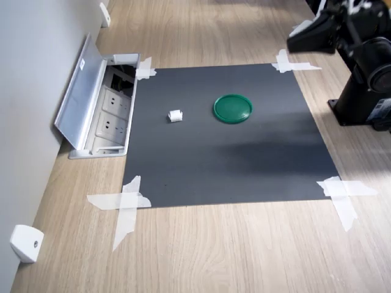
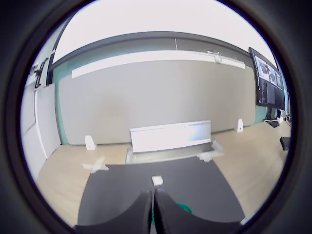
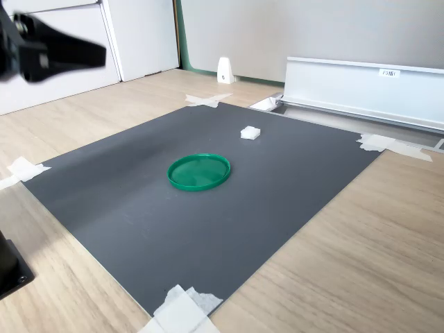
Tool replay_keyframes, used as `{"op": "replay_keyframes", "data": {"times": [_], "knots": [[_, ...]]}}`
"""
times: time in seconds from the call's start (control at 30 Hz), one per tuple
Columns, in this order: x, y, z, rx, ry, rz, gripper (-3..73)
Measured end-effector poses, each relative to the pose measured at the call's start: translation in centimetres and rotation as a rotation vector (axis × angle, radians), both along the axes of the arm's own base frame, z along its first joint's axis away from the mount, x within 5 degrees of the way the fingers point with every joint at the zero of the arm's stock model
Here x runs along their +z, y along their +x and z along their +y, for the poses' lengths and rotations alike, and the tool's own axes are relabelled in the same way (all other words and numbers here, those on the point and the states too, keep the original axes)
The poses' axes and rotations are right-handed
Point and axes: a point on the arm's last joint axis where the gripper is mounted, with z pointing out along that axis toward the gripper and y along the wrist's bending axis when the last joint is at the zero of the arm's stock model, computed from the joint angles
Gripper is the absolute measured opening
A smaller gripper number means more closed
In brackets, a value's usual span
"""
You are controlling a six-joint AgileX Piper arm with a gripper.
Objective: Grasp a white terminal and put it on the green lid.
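- Since the terminal point(image 1: 175, 116) sits alone on the black mat point(image 1: 226, 165), to the first exterior view's left of the lid point(image 1: 233, 108) and apart from it, the reach has to pass beyond the lid to get to it.
- Seen from the wrist view, the terminal point(image 2: 157, 180) lies ahead of the claw point(image 2: 152, 207) and almost in line with the seam between its fingers, so the move is mostly forward and down, with little sideways shift.
- Boxy and near cube-shaped, the terminal shows no clear long axis; the grip direction looks free, as far as I can judge.
- Pressed together, the claw's two fingers show no gap in the wrist view, and nothing is between them; it will need to spread before it closes on the terminal.
- High over the mat edge, the claw hangs well apart from both things in the second exterior view point(image 3: 97, 52).
- Only a green sliver of the lid point(image 2: 184, 208) shows past the fingers in the wrist view.
- Both exterior views crop the arm point(image 1: 360, 67), and the terminal's faces are too small to read.
- Bare wood of the bench point(image 1: 244, 250) surrounds the mat.
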Motion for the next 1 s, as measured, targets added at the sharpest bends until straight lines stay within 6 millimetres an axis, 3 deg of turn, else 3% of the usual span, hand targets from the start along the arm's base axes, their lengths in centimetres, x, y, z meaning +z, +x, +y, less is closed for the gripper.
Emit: {"op": "replay_keyframes", "data": {"times": [0.27,0.47,0.63,1.0], "knots": [[6.9,4.3,-0.4,0.0,0.008,0.089,-0.8],[9.5,8.7,-0.8,-0.001,0.005,0.163,-0.8],[9.2,13.1,-1.3,-0.004,-0.003,0.276,-0.8],[6.1,19.8,-2.2,0.058,-0.178,0.599,1.0]]}}
